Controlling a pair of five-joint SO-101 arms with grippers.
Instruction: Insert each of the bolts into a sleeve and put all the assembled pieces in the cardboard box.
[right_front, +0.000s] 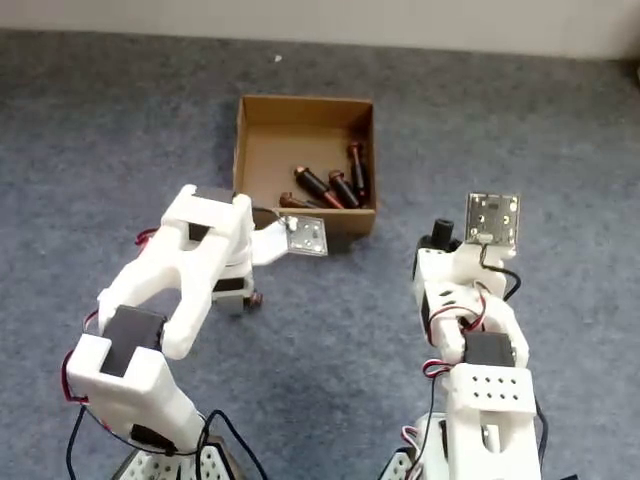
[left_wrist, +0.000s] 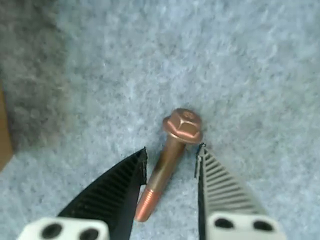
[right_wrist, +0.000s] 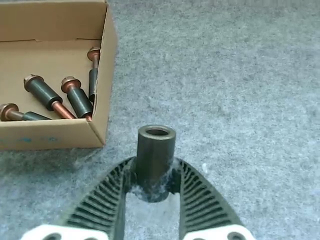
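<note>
on the desk (left_wrist: 250, 60), left fingers (left_wrist: 120, 185) part-open astride a coppery flanged bolt (left_wrist: 172, 162); right fingers (right_wrist: 200, 195) clamp a dark sleeve (right_wrist: 156, 150), base hidden.

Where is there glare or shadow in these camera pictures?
High view: the plate on the right arm's wrist glares pale. Left wrist view: a small highlight on the bolt head; the carpet darkens near the cardboard box. Right wrist view: the sleeve in the right claw has a lit rim and a dark bore.
</note>
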